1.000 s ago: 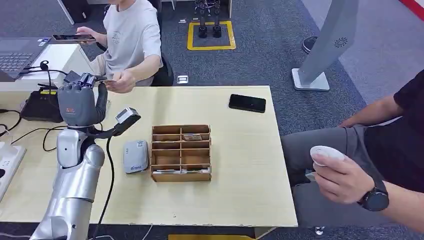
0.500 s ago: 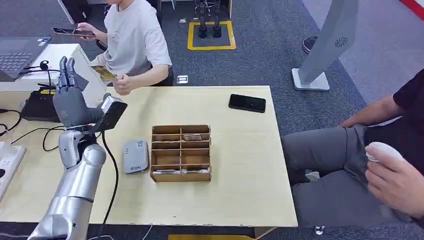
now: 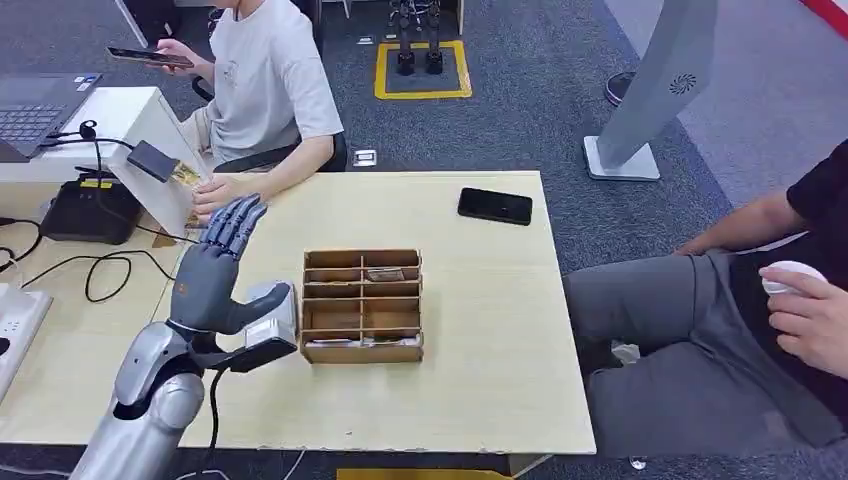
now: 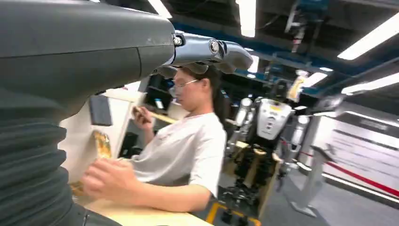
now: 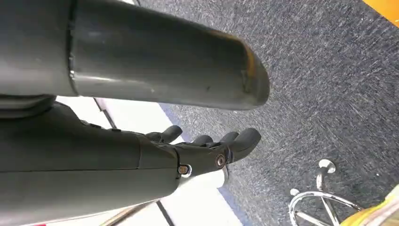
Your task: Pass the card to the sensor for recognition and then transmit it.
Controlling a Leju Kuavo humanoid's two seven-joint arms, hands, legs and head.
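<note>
- A pale wooden tabletop (image 3: 480, 330) stands on a dark grey carpet floor (image 3: 540, 110).
- A yellow square outline (image 3: 422, 72) is marked on the floor beyond the tabletop's far edge.
- A grey slanted stand (image 3: 655, 90) on a flat base stands on the carpet past the tabletop's far right corner.
- A white desk (image 3: 120, 115) adjoins the far left corner.
- Long ceiling light strips (image 4: 247, 14) glow overhead in the left wrist view.
</note>
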